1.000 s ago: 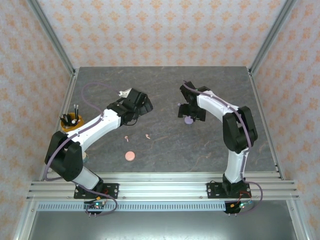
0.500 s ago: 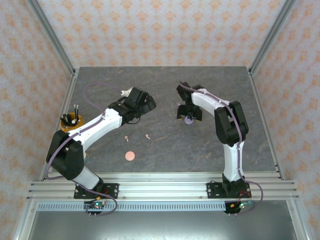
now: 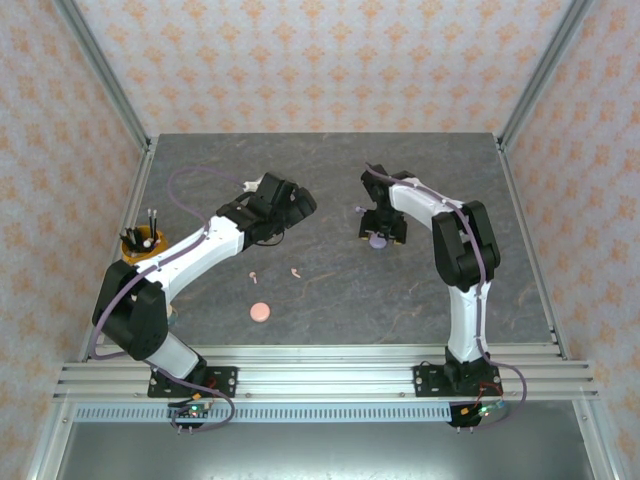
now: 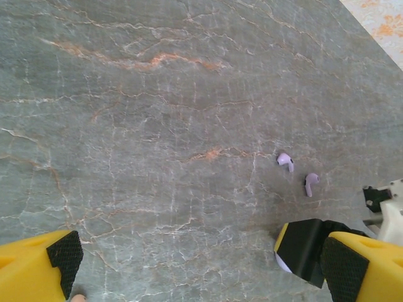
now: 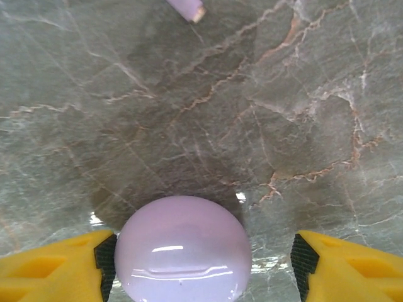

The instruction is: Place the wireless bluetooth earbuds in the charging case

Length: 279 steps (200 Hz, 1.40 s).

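The grey marbled table (image 3: 330,165) is carrying everything. The left arm (image 3: 190,255) is reaching from its base toward the middle of the table, and the right arm (image 3: 455,250) is bending inward from the other side.

The left gripper (image 3: 300,205) is hanging above bare stone. In the left wrist view the left gripper (image 4: 182,251) is showing its yellow fingers (image 4: 34,264) spread wide apart, with nothing between them.

The right gripper (image 3: 380,232) is standing low over a round case. In the right wrist view the right gripper (image 5: 203,255) is also spread. Its one pad is sitting just beside the purple case (image 5: 182,248), maybe touching it, and the other pad is staying clearly apart from it. I cannot tell if the contact is real.

An orange pen holder (image 3: 141,243) is standing near the left edge of the table.

The purple case (image 3: 377,239) is lying closed on the table, its lid shining. The pink case (image 3: 260,312) is lying closed too, near the front edge, well apart from both grippers.

The two purple earbuds (image 4: 285,161) (image 4: 311,182) are lying near each other on the stone, ahead of the left gripper and outside their case. One stem tip (image 5: 187,8) is appearing beyond the purple case. The two pink earbuds (image 3: 254,275) (image 3: 296,271) are lying apart from each other, between the left arm and the pink case.
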Each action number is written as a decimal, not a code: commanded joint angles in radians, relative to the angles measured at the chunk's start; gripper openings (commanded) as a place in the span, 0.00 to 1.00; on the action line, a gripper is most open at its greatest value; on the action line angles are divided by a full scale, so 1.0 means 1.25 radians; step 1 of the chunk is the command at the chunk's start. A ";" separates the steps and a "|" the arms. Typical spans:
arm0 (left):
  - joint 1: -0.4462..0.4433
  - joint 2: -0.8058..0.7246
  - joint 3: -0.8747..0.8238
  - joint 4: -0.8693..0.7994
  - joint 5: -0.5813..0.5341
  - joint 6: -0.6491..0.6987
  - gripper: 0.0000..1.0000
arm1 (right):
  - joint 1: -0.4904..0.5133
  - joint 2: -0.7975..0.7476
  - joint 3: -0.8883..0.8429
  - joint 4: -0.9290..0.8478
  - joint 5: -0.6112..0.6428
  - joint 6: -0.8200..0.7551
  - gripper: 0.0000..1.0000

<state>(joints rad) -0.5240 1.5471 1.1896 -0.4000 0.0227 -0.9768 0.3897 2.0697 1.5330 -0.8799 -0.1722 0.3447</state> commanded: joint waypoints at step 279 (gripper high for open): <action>-0.038 0.059 0.033 0.020 0.026 -0.067 1.00 | 0.001 0.045 0.032 -0.019 0.008 -0.024 0.49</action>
<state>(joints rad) -0.5632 1.6131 1.2037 -0.3851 0.0711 -1.0500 0.3901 2.1021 1.5631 -0.8982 -0.1905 0.3138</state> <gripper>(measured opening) 0.998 0.509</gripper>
